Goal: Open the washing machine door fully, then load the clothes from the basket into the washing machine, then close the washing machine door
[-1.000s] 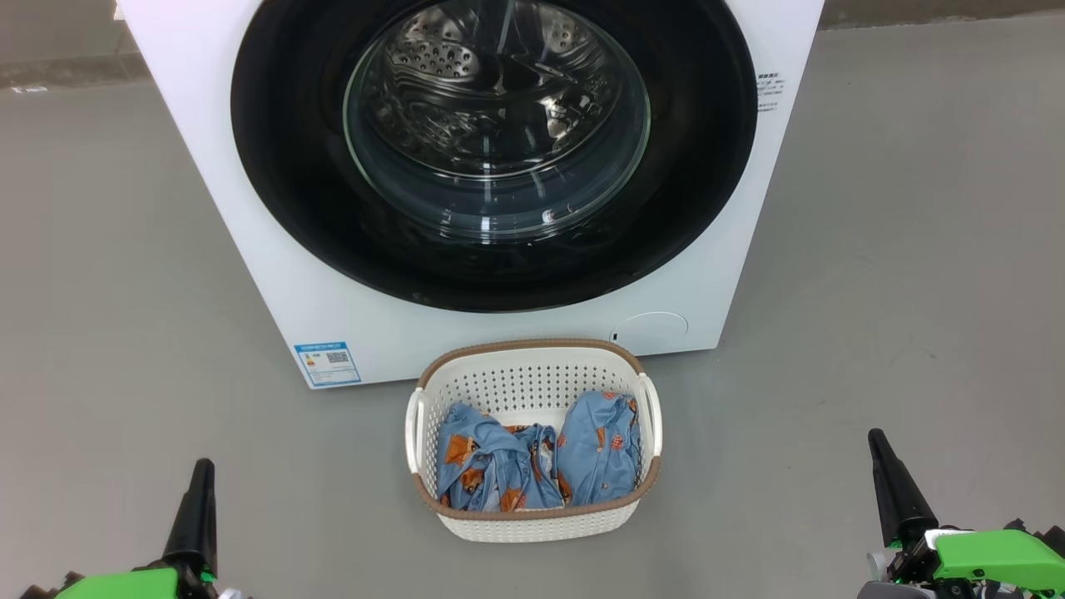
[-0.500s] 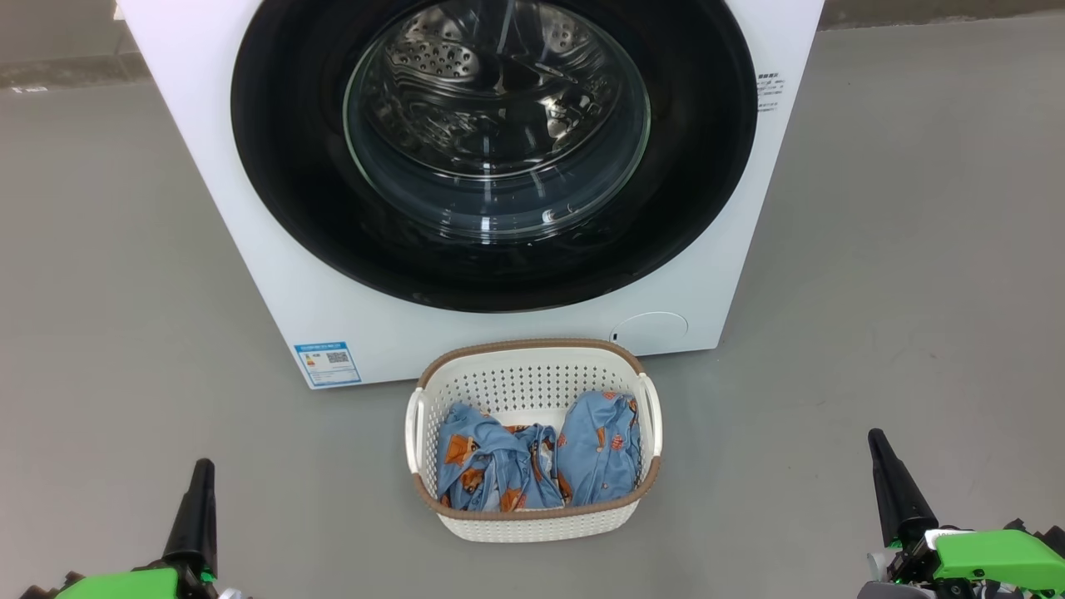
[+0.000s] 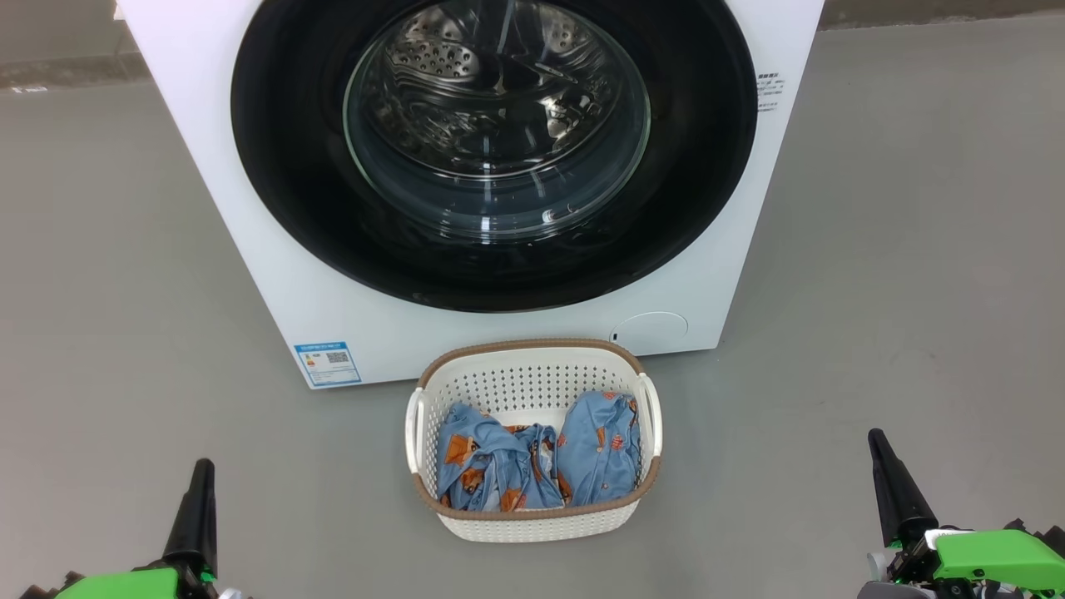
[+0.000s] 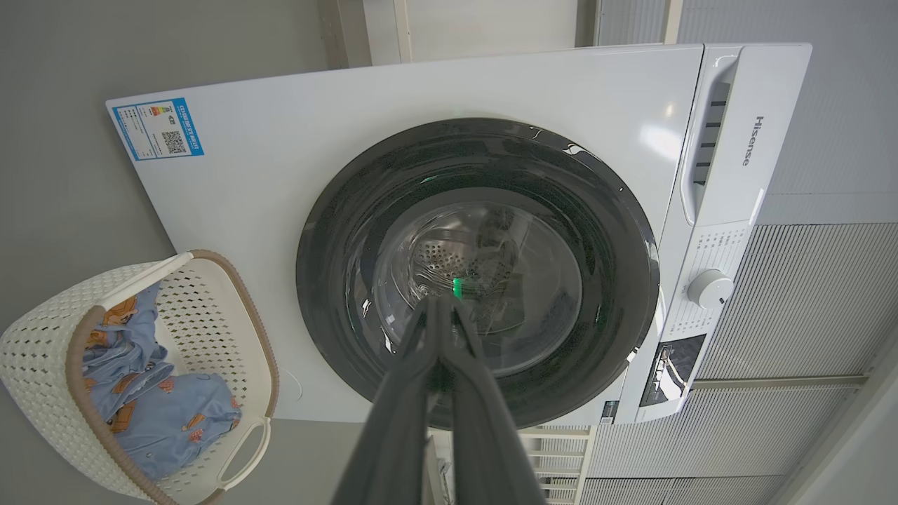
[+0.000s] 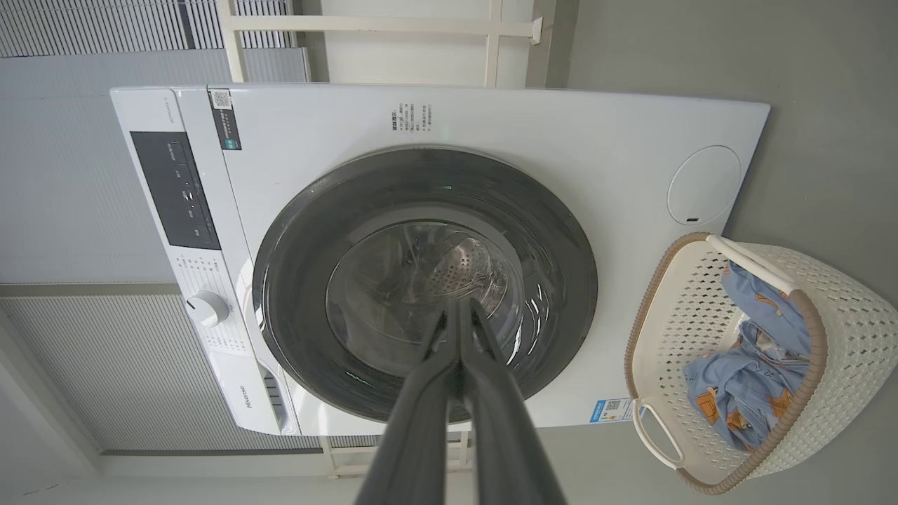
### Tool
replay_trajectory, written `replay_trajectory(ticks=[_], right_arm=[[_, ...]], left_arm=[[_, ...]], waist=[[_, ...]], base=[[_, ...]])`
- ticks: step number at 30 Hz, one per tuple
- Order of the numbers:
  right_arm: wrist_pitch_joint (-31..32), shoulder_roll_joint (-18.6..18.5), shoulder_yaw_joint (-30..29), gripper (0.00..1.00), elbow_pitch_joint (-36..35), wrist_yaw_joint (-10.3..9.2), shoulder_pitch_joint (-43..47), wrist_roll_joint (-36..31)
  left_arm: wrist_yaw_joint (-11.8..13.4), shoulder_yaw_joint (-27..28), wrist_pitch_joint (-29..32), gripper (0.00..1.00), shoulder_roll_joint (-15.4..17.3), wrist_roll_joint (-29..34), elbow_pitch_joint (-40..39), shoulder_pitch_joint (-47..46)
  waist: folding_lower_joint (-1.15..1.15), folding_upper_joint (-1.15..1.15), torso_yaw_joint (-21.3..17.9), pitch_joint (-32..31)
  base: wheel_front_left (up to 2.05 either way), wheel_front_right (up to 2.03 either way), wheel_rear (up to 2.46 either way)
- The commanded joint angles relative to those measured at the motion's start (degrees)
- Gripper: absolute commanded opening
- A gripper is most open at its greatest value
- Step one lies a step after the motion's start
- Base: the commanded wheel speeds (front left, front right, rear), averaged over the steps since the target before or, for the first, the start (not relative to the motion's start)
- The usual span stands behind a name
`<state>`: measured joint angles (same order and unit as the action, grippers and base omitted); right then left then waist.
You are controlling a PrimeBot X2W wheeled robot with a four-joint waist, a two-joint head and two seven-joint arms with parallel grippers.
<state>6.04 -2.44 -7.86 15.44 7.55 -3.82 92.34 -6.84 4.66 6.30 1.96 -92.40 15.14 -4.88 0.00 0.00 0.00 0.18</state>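
Observation:
The white washing machine (image 3: 250,249) stands ahead, its round black-rimmed door (image 3: 291,166) lying flat against the front, steel drum visible through the glass. On the floor in front sits the cream basket (image 3: 532,353) with the light-blue printed clothes (image 3: 541,457) inside. My left gripper (image 3: 202,470) is low at the left and my right gripper (image 3: 875,441) low at the right, both shut and empty, well back from the basket. In the wrist views, the left gripper (image 4: 440,301) and the right gripper (image 5: 459,305) point at the door (image 4: 337,280) (image 5: 295,280), fingers pressed together.
Grey floor (image 3: 915,249) lies open on both sides of the machine. A blue sticker (image 3: 327,363) is at the machine's lower left corner, and a round cover (image 3: 653,331) at its lower right. The control knob (image 4: 710,288) and a slatted wall (image 4: 807,294) appear in the left wrist view.

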Motion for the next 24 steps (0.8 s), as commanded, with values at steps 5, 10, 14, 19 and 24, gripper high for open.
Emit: replay_trajectory(ticks=[5,10,14,19,24], right_arm=[[0.4,-0.4,1.4,0.00,-1.4,-0.06,-2.4,-0.2],[0.4,-0.4,1.4,0.00,-1.4,-0.06,-2.4,-0.2],[0.4,-0.4,1.4,0.00,-1.4,-0.06,-2.4,-0.2],[0.4,-0.4,1.4,0.00,-1.4,-0.06,-2.4,-0.2],[0.4,-0.4,1.4,0.00,-1.4,-0.06,-2.4,-0.2]], left_arm=[[-0.6,1.9,0.2,0.00,0.9,0.2,-1.1,-1.3],[-0.6,1.9,0.2,0.00,0.9,0.2,-1.1,-1.3],[-0.6,1.9,0.2,0.00,0.9,0.2,-1.1,-1.3],[-0.6,1.9,0.2,0.00,0.9,0.2,-1.1,-1.3],[-0.6,1.9,0.2,0.00,0.9,0.2,-1.1,-1.3]], waist=[[0.00,0.00,0.0,0.0],[0.00,0.00,0.0,0.0],[0.00,0.00,0.0,0.0],[0.00,0.00,0.0,0.0],[0.00,0.00,0.0,0.0]], base=[[0.00,0.00,0.00],[0.00,0.00,0.00],[0.00,0.00,0.00],[0.00,0.00,0.00],[0.00,0.00,0.00]])
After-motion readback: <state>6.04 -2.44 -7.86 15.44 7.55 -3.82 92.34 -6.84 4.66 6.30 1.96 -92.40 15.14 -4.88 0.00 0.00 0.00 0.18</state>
